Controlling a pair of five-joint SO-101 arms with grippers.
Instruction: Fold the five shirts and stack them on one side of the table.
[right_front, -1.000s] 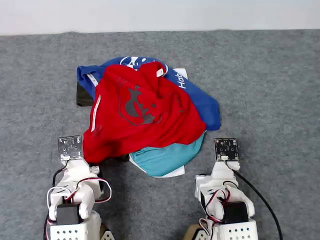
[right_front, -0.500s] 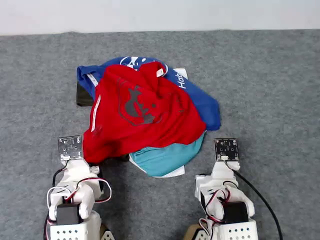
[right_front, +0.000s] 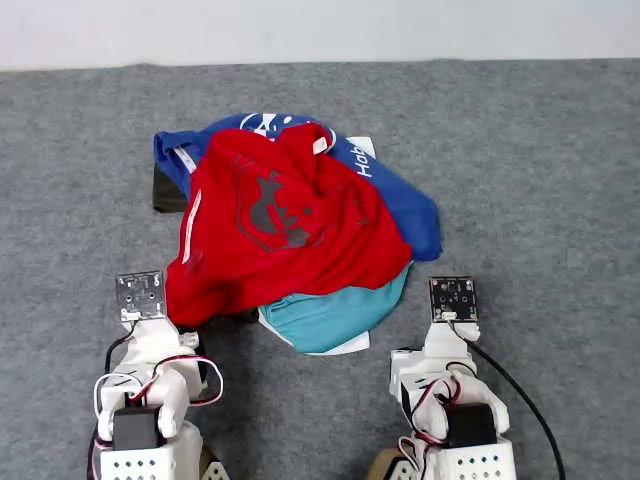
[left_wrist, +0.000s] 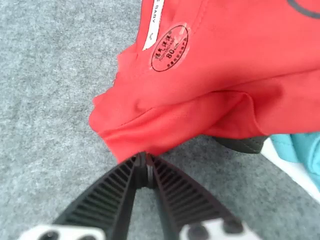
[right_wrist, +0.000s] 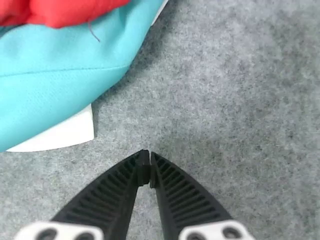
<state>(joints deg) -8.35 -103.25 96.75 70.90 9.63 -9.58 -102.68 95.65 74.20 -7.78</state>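
Nearest, the left gripper has its fingers pressed together with nothing between them. Their tips sit right at the near-left corner of the red shirt, and whether they touch the cloth is hard to judge. The right gripper also has its fingers closed and empty. It hangs over bare grey tabletop, just beside the near edge of the teal shirt.

The shirts lie unfolded in one loose heap at the middle of the tabletop. The red shirt is on top, print up. Its long axis runs from the hem at near left to the neck at far right, with a white strip along its left edge and a round sticker near the hem.

The teal shirt pokes out under the red shirt's near-right side, and a sliver of white shirt shows beneath that. A blue shirt spreads out behind and to the right, mostly covered. At far left a corner of a dark garment peeks out, too hidden to identify.
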